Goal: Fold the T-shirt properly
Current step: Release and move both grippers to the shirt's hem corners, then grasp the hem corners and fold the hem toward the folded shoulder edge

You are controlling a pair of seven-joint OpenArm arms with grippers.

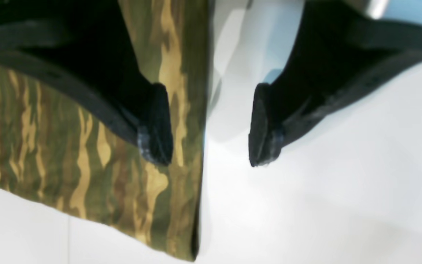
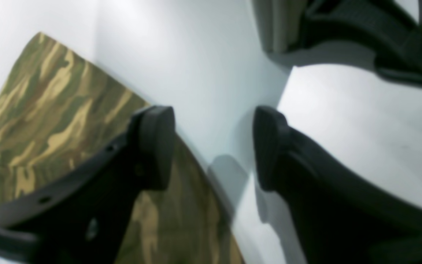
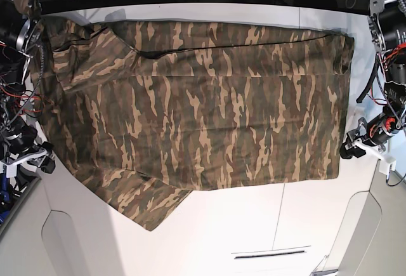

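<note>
The camouflage T-shirt (image 3: 209, 111) lies spread flat across the white table, with a sleeve hanging toward the front left. My left gripper (image 1: 210, 126) is open and empty, straddling the shirt's straight edge (image 1: 86, 154): one finger is over the cloth, the other over bare table. In the base view it (image 3: 352, 149) sits at the shirt's right edge. My right gripper (image 2: 213, 146) is open and empty, low over the shirt's edge (image 2: 50, 106), one finger above cloth and one above table. In the base view it (image 3: 45, 162) is at the shirt's left edge.
The white table (image 3: 254, 225) shows bare surface in front of the shirt, with seams and a slot near the front edge. Robot arm hardware and cables stand at both sides (image 3: 387, 47). Dark equipment lines the back edge.
</note>
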